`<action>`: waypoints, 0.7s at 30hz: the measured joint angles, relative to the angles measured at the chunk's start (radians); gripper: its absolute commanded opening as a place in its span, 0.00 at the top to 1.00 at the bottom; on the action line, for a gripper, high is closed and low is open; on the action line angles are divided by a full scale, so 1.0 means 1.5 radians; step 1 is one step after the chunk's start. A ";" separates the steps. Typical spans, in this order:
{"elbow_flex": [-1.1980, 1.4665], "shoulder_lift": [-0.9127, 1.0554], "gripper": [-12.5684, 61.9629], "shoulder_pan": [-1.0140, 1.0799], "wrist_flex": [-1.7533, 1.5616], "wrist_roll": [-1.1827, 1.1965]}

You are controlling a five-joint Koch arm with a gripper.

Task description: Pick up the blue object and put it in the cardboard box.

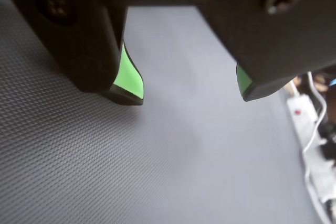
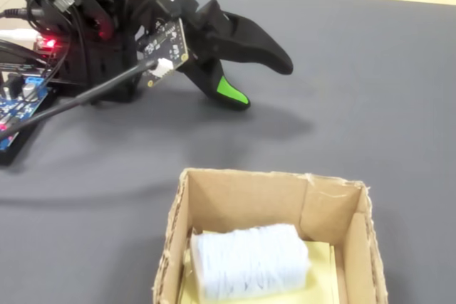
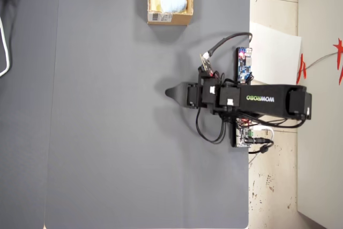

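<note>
blue object (image 2: 249, 260): pale, ribbed, soft-looking lump lying inside cardboard box (image 2: 214, 197) | gripper (image 2: 265, 83): low over grey mat (image 2: 370, 90), well apart from box, jaws parted, apparently empty

The object (image 2: 249, 260) lay inside the box (image 2: 178, 218); in the fixed view the gripper (image 2: 265, 85) hung behind the box, seemingly well apart.
</note>
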 measured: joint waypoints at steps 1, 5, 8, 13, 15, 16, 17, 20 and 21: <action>0.005 0.000 0.36 -0.004 -0.004 0.000; 0.033 0.000 0.36 -0.012 -0.031 0.005; 0.044 0.000 0.37 -0.014 -0.032 0.005; 0.044 0.000 0.37 -0.017 -0.030 0.005; 0.045 0.000 0.37 -0.018 -0.024 0.006; 0.046 0.000 0.37 -0.018 -0.024 0.005; 0.046 0.000 0.37 -0.018 -0.024 0.006; 0.046 0.000 0.37 -0.018 -0.024 0.006; 0.046 0.000 0.37 -0.017 -0.024 0.006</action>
